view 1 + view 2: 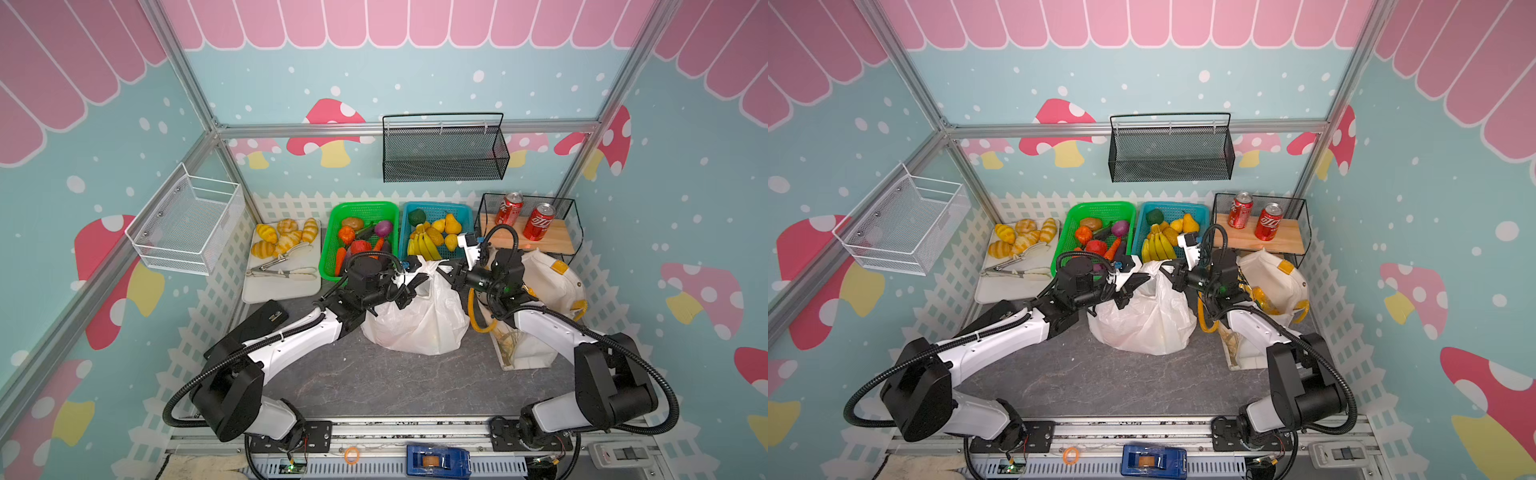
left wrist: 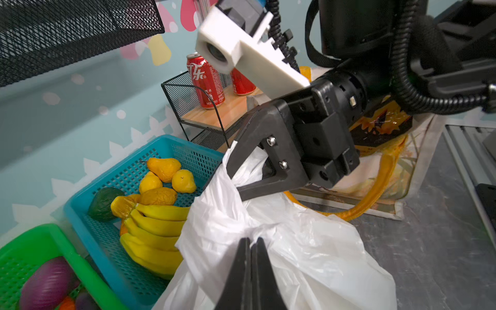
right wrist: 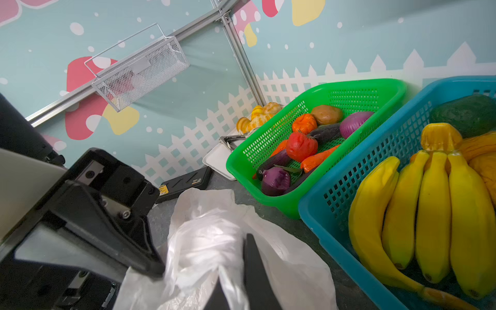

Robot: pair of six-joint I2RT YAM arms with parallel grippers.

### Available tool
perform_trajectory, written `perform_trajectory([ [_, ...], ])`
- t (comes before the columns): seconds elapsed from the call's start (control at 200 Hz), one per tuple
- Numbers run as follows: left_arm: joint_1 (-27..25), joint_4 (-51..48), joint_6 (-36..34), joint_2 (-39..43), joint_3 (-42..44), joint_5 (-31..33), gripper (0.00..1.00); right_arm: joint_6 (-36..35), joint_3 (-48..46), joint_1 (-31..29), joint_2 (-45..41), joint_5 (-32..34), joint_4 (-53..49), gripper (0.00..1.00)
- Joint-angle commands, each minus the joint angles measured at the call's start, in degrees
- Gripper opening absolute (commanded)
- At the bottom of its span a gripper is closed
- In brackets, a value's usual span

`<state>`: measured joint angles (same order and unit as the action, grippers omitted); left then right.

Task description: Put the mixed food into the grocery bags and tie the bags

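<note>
The white plastic bag (image 1: 415, 320) (image 1: 1146, 320) stands bulging at mid-table, its contents hidden. My left gripper (image 1: 422, 280) (image 2: 251, 240) is shut on one bunched handle of it. From the opposite side my right gripper (image 1: 446, 270) (image 3: 236, 257) is shut on the other handle, with plastic pinched between its fingers. The two grippers almost meet above the bag. To the right, behind the right arm, slumps the cream cloth tote (image 1: 548, 278) (image 1: 1275, 270) with a yellow-and-black snack packet (image 2: 381, 123) in its mouth. Knobbly yellow pears (image 1: 451, 224) (image 2: 163, 167) lie in the blue basket (image 1: 465, 208).
A green basket (image 1: 361, 205) of toy vegetables sits left of the blue one, which also holds bananas (image 1: 424, 247). Two red cans (image 1: 538, 222) stand on a wire rack at back right. A white tray (image 1: 282, 286) with bread rolls and tongs is at back left, a black device (image 1: 257, 324) beside it.
</note>
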<state>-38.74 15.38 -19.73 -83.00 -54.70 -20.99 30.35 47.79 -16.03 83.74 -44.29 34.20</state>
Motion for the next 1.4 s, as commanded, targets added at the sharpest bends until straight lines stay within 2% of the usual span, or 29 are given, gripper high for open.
perform_trajectory([
  [0.0, -0.5, -0.9, -7.7, 1.5, 2.0, 3.5, 0.00, -2.3, 2.8, 1.1, -0.6, 2.6, 1.0, 0.12],
  [0.14, -0.6, -1.8, -9.5, 1.0, 2.3, 4.5, 0.00, -5.8, 2.5, 1.2, -1.2, 2.7, 1.0, 0.15],
  [0.38, -0.8, -2.9, -11.4, -1.2, 1.2, 6.2, 0.00, -4.8, 1.8, 1.2, -0.8, 1.1, 3.2, 0.17],
  [0.56, -1.8, -4.2, -14.7, -3.0, 0.0, 7.7, 0.00, -9.2, 1.5, 1.3, -1.7, 0.0, 1.9, 0.36],
  [0.68, -2.5, -4.2, -16.1, -3.7, -0.6, 8.2, 0.00, -15.6, 2.5, 1.3, -2.0, -0.1, -2.6, 0.50],
  [0.806, -2.7, -4.7, -17.1, -3.7, -1.0, 8.6, 0.00, -23.0, 3.4, 1.4, -2.1, 1.3, -7.1, 0.59],
  [0.861, -2.8, -5.0, -17.6, -3.6, -1.0, 9.1, 0.00, -25.3, 3.7, 1.4, -2.1, 1.0, -7.9, 0.70],
  [0.936, -2.8, -5.6, -18.2, -3.5, -0.9, 9.8, 0.00, -27.3, 4.4, 1.4, -1.6, -1.4, -8.2, 0.76],
  [1.001, -2.9, -6.1, -18.7, -3.4, -0.9, 10.3, 0.00, -28.9, 5.1, 1.3, -1.2, -6.1, -8.6, 0.81],
  [1.071, -2.8, -6.5, -19.1, -3.2, -1.0, 10.7, 0.00, -29.8, 5.5, 1.3, -0.8, -9.0, -8.6, 0.83],
  [1.236, -2.9, -6.2, -19.6, -3.0, -0.5, 10.6, 0.00, -29.9, 7.0, 1.3, 1.1, -9.6, -8.4, 0.84],
  [1.306, -2.9, -6.1, -19.5, -2.9, -0.5, 10.7, 0.00, -29.8, 7.7, 1.2, 2.1, -12.0, -8.1, 0.84],
  [1.396, -2.9, -6.2, -19.6, -2.8, -0.5, 10.5, 0.00, -29.4, 7.4, 1.1, 3.0, -11.0, -7.1, 0.84],
])
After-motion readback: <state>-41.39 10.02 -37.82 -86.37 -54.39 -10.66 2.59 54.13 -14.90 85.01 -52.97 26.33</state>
